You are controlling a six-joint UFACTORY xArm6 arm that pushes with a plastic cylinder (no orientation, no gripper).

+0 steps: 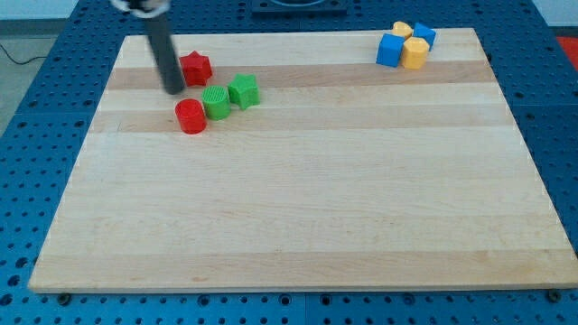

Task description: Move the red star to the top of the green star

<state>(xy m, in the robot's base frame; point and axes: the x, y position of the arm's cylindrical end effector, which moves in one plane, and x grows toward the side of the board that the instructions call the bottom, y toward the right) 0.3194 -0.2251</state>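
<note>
The red star (195,68) lies near the board's top left. My tip (173,90) is just to its left and slightly lower, close to or touching it. The green star (243,90) lies to the lower right of the red star. A green cylinder (216,102) touches the green star's left side, and a red cylinder (191,116) touches the green cylinder's lower left. The rod rises from the tip toward the view's top.
At the top right is a tight cluster: a blue cube (390,51), a yellow block (414,53), another yellow block (402,31) and a blue block (423,36). The wooden board (298,199) sits on a blue perforated table.
</note>
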